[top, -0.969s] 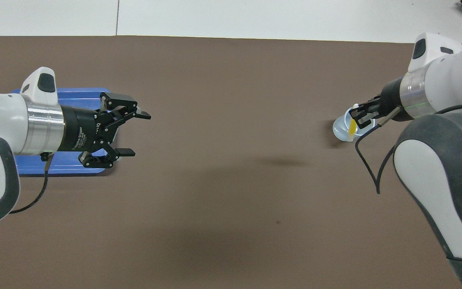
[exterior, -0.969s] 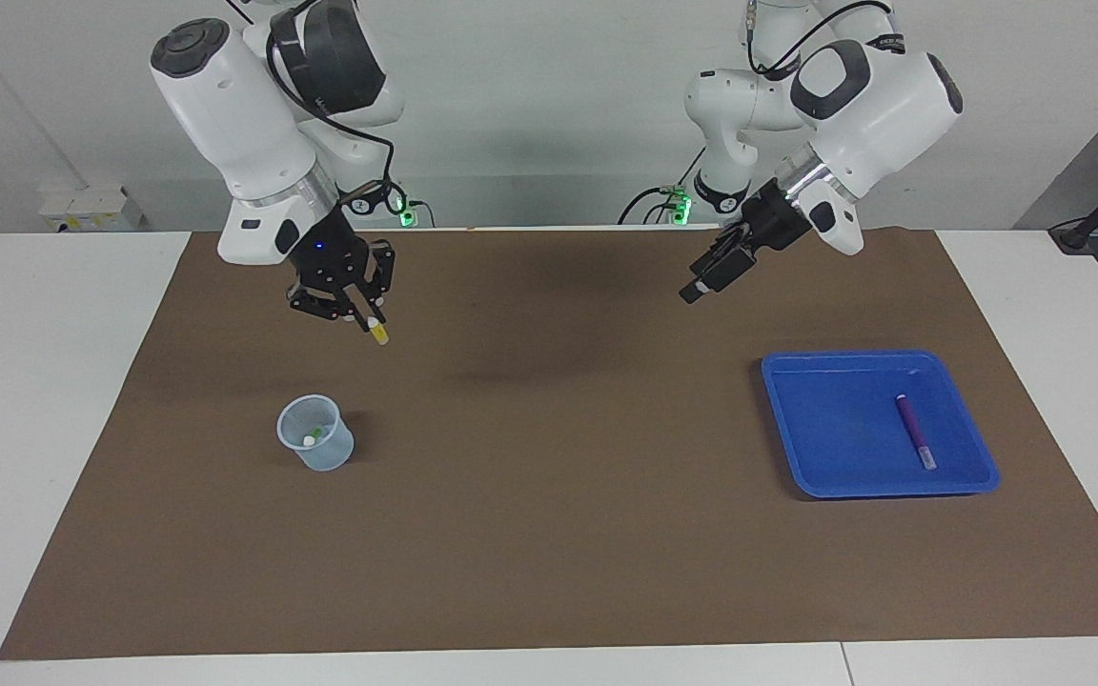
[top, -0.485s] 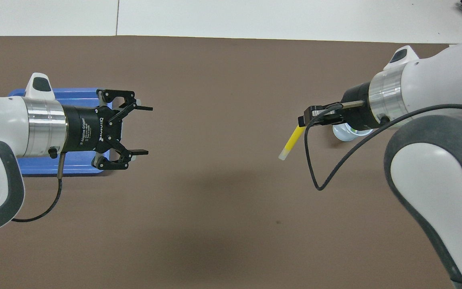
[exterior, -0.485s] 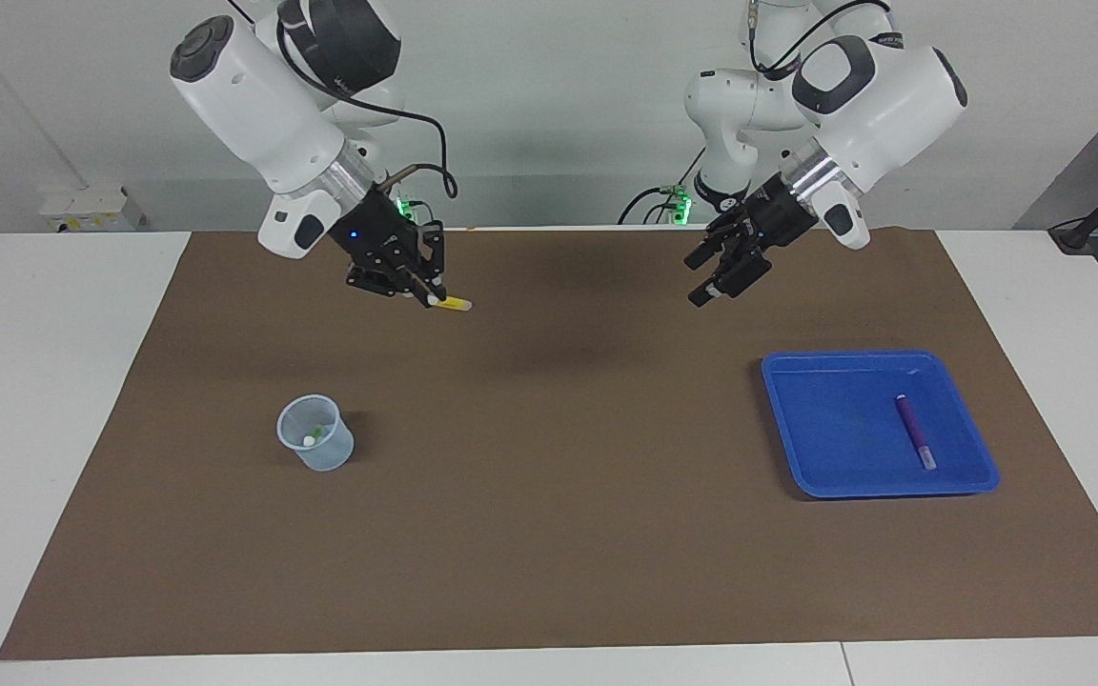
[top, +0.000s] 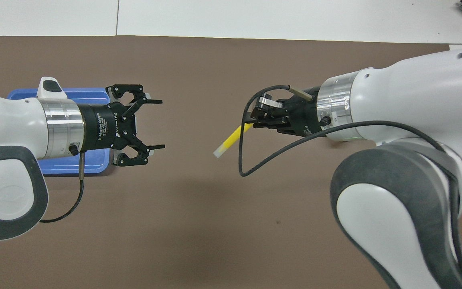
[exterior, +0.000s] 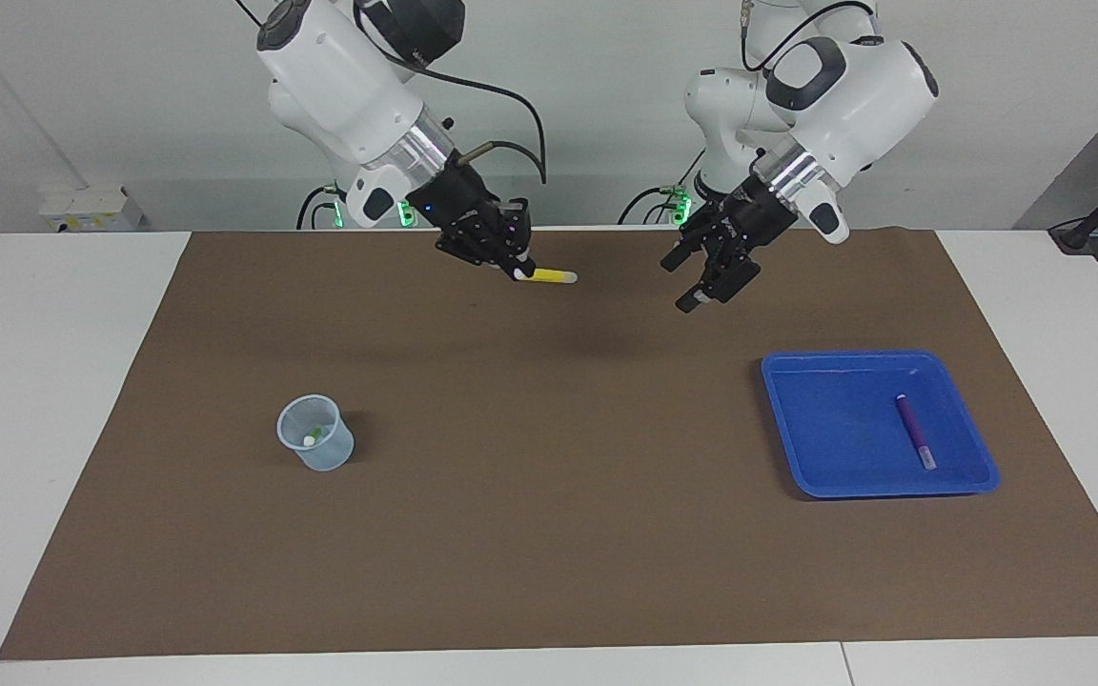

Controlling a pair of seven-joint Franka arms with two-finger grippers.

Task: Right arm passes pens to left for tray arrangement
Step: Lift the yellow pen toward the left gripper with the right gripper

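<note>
My right gripper (exterior: 517,271) (top: 252,125) hangs in the air over the mat's middle, shut on one end of the yellow pen (exterior: 551,276) (top: 230,139). The pen's whitish end points toward my left gripper (exterior: 681,284) (top: 162,124). That gripper hangs open at about the same height, a short gap from the pen tip. The blue tray (exterior: 825,429) (top: 74,94) lies toward the left arm's end of the mat, with the purple pen (exterior: 914,431) in it. A small green-and-white item lies low in the small translucent cup (exterior: 316,448).
A brown mat (exterior: 549,534) covers most of the white table. The cup stands toward the right arm's end of the mat. In the overhead view my right arm hides the cup, and my left arm covers most of the tray.
My right gripper has carried the yellow pen from above the cup toward the mat's middle, tilting it level. My left gripper has shifted a little toward it, staying open.
</note>
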